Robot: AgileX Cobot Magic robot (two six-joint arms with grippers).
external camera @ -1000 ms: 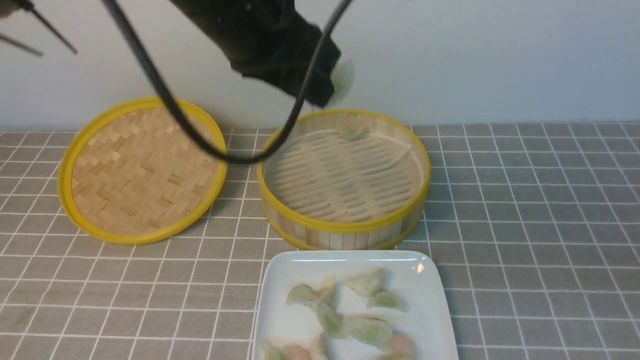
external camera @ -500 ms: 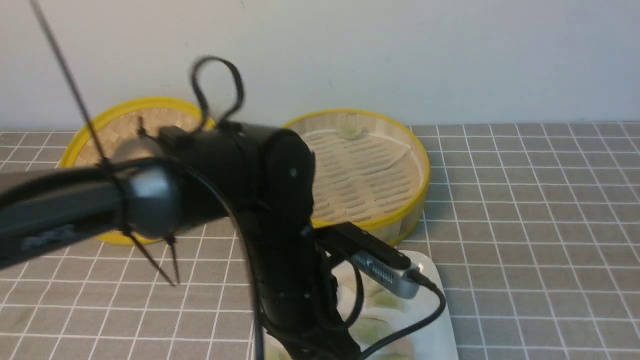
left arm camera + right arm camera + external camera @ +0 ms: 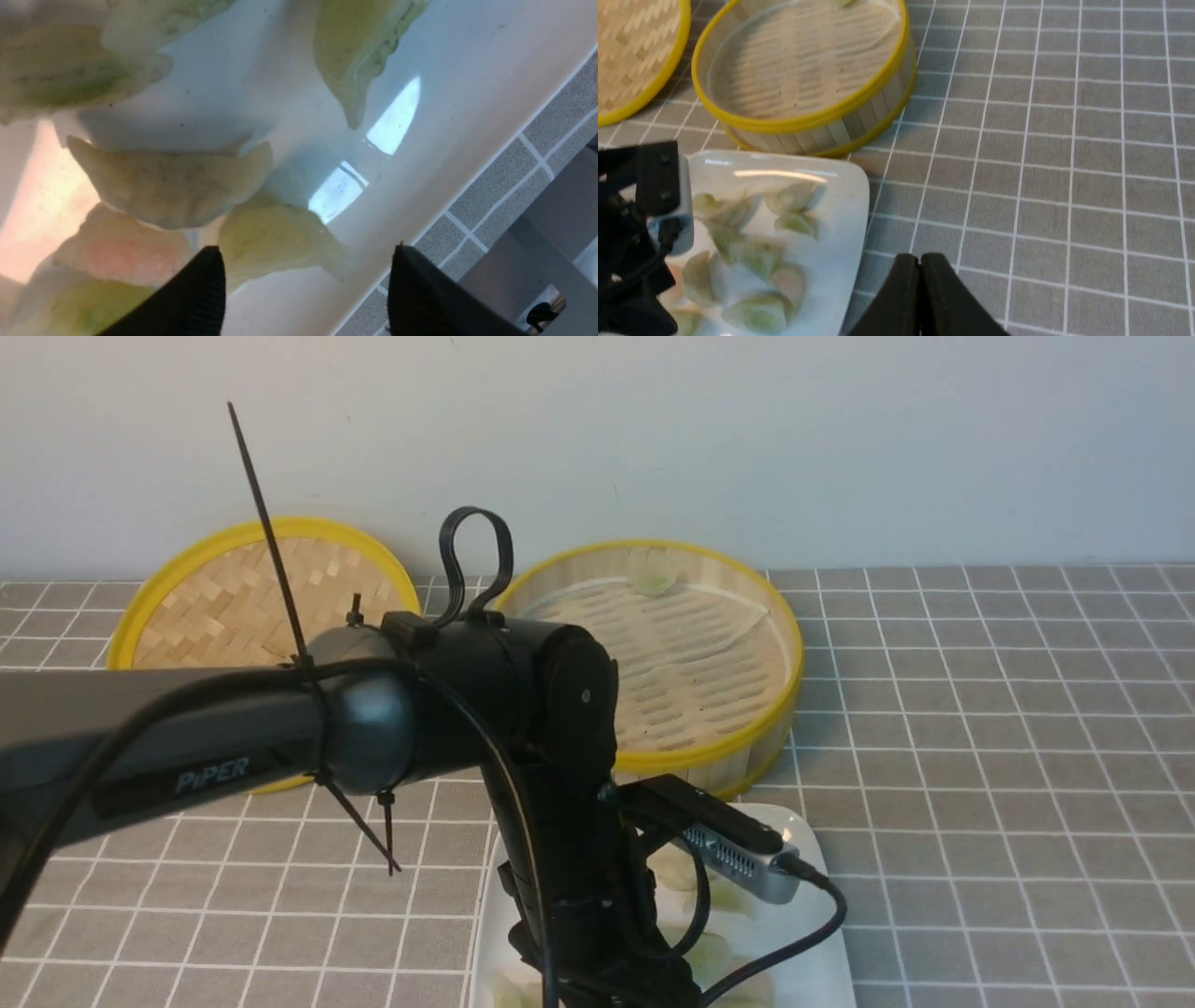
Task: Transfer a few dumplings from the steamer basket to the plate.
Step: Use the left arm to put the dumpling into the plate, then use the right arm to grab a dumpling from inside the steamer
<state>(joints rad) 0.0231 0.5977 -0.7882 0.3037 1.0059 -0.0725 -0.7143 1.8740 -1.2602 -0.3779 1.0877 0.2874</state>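
Observation:
Over the white plate [image 3: 822, 971], my left arm [image 3: 551, 709] reaches down and hides most of it in the front view. In the left wrist view my left gripper [image 3: 306, 252] is open just above the plate [image 3: 434, 70]. Several pale green dumplings [image 3: 173, 182] lie there, one [image 3: 275, 238] just ahead of the tips and touching neither finger. The steamer basket [image 3: 709, 751] stands behind the plate with one dumpling [image 3: 653, 581] at its far wall. My right gripper [image 3: 920, 259] is shut and empty over the cloth, right of the plate [image 3: 840, 261] and its dumplings [image 3: 794, 198].
The woven basket lid [image 3: 215, 597] leans against the wall to the left of the basket, partly behind my left arm. A grey checked cloth [image 3: 980, 756] covers the table. The wall runs close behind the basket [image 3: 803, 123] and lid [image 3: 640, 46].
My left arm came from above the basket, having let a dumpling go into it, down over the plate. Its jaws have since opened wide. The right gripper stayed shut.

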